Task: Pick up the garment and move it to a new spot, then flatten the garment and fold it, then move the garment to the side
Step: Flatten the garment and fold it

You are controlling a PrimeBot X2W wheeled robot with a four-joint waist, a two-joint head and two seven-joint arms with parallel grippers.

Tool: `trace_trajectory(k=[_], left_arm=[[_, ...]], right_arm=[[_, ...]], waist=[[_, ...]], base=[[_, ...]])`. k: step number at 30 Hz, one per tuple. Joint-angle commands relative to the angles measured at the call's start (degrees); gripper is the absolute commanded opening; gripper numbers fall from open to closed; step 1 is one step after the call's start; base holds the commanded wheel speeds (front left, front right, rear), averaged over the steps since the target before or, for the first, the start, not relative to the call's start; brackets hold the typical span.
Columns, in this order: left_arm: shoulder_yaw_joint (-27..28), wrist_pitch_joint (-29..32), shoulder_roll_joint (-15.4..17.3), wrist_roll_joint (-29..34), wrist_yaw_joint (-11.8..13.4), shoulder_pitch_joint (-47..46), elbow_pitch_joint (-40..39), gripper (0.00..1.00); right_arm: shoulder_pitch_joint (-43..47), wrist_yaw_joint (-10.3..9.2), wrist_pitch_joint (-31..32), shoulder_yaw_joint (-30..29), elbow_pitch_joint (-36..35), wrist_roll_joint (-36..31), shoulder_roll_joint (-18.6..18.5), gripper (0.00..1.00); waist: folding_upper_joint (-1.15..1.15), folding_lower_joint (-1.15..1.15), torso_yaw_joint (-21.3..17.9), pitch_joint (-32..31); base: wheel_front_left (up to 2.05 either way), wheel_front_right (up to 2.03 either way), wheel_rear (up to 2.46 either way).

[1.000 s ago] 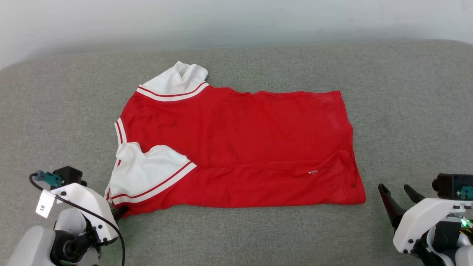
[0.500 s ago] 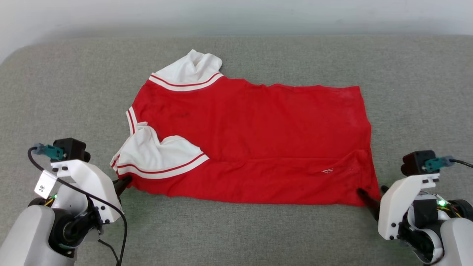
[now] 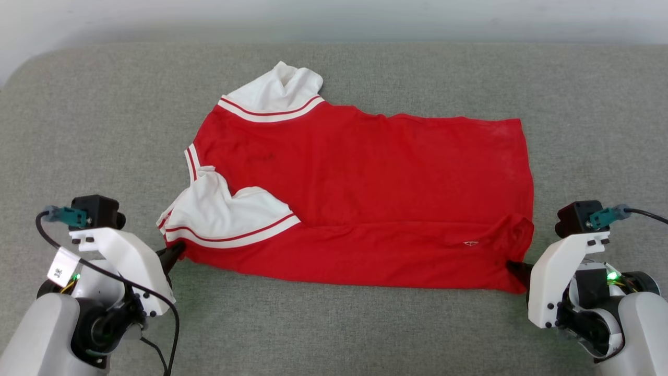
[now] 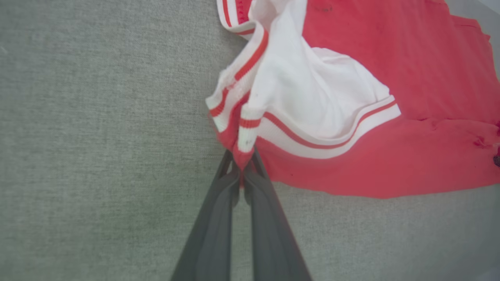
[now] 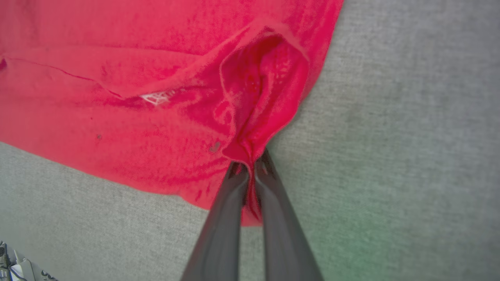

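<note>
The right gripper (image 3: 515, 268) just pinched the garment (image 3: 365, 188) at four o'clock, left gripper (image 3: 175, 253) clamped at eight: probably fold-ready.

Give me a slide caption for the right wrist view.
Right gripper shut on a bunched corner of the red shirt, over the grey fabric surface.

matt knit garment (image 3: 365, 198), coarse woven couch (image 3: 334, 324)

Open grey cushion (image 3: 334, 329) runs all around the garment (image 3: 376, 193), the obstacle spread across the middle, and the pale wall (image 3: 334, 18) shuts off the far side beyond it.
</note>
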Motion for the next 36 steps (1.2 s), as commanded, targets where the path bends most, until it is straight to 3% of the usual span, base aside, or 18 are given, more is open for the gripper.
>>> trace_trajectory(k=[1,11,25,32,33,34,35,36], left_arm=[[0.2,-1.32,0.17,0.89,-0.02,1.13,-0.24,0.0],[-0.29,-4.73,-0.75,1.05,-0.27,5.86,-1.3,0.0],[1.37,-4.68,-0.52,-0.53,5.64,23.28,-7.02,0.0],[-0.16,-4.91,-3.08,-1.72,5.89,25.71,-4.88,0.0],[-0.35,-5.14,-3.5,-1.83,5.75,25.45,-4.16,0.0],[-0.31,-5.64,-3.81,-1.74,5.52,25.05,-3.33,0.0],[-0.27,-6.17,-4.3,-1.92,5.27,24.57,-2.53,0.0],[-0.55,-6.26,-4.63,-2.16,4.99,24.36,-1.84,0.25]], right_arm=[[0.61,-0.02,-0.03,0.47,0.93,0.33,-0.1,0.0],[4.52,-0.03,-1.35,-0.82,-1.22,0.44,-1.53,0.0],[19.25,-0.03,-0.4,-3.8,-8.06,1.07,-0.73,0.0],[24.75,-0.03,-1.08,-6.52,-8.98,1.13,2.15,0.0],[25.47,-0.03,-1.49,-6.91,-8.96,1.01,2.46,0.14],[26.08,-0.03,-2.06,-7.1,-8.84,1.02,2.8,0.45],[26.3,-0.03,-3.19,-6.98,-9.11,1.04,2.99,1.0],[26.39,-0.03,-4.7,-7.03,-9.54,1.24,3.25,1.0]], waist=[[0.0,0.0,-0.31,-1.04],[0.0,0.0,0.56,-7.63],[0.0,0.0,1.44,-14.77],[0.0,0.0,1.25,-14.66],[0.0,0.0,1.25,-14.6],[0.0,0.0,1.11,-14.5],[0.0,0.0,1.01,-14.38],[0.0,0.0,0.87,-14.24]], base=[[0.0,0.0,0.0],[0.0,0.0,0.0],[0.0,0.0,0.0],[0.0,0.0,0.0],[0.0,0.0,0.0],[0.0,0.0,0.0],[0.0,0.0,0.0],[0.0,0.0,0.0]])
